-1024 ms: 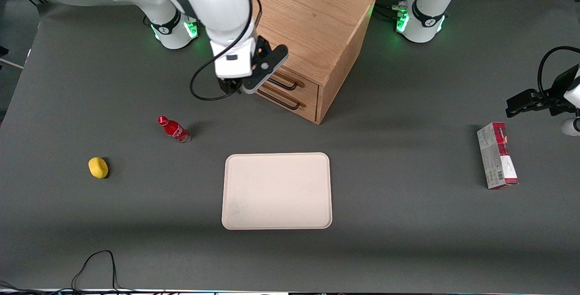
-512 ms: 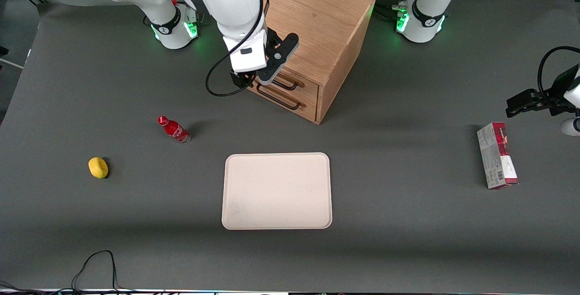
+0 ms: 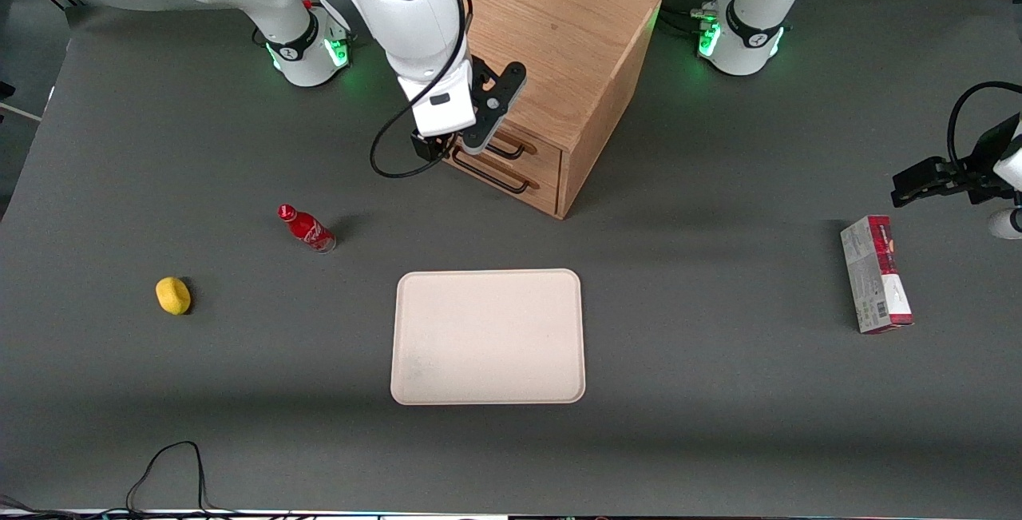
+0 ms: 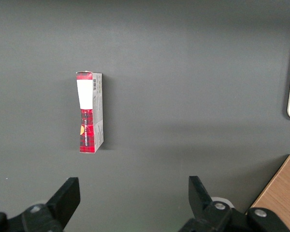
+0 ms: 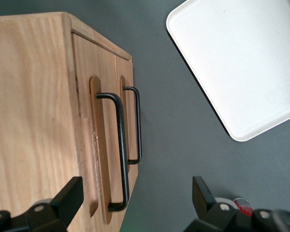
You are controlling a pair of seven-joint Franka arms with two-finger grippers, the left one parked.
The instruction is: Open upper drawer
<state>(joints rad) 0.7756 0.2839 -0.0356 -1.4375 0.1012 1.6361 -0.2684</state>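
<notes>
Up by the wooden cabinet (image 3: 559,33), hanging the gripper (image 3: 457,148) right in front of the drawers, up at the height of the top one. Spreading both fingers (image 5: 67,198) wide apart and gripping nothing at all. Not touching the wood or the bars, as far as the wrist view is showing.

Sitting shut at the top of the cabinet front: the upper drawer (image 5: 106,145), with its face lining up flat with the lower drawer (image 3: 539,184) under it. Running along the upper drawer: a long thin black handle (image 5: 120,145), showing in the gap between the two spread fingers in the right wrist view. Running along the lower drawer: a second black handle (image 5: 137,125), looking much the same.

Standing on the dark grey table (image 3: 718,184) with the cabinet, and nearer to the front camera than it: a pale tray (image 3: 487,336), lying flat with nothing on it.

Resting toward the working arm's end of the table: a small red bottle (image 3: 306,228), and nearer the front camera than the bottle, a small round yellow thing (image 3: 172,295). Both sitting well apart from the cabinet and from the tray.

Lying toward the parked arm's end of the table: a long red and white box (image 3: 875,274), showing in the left wrist view too.
</notes>
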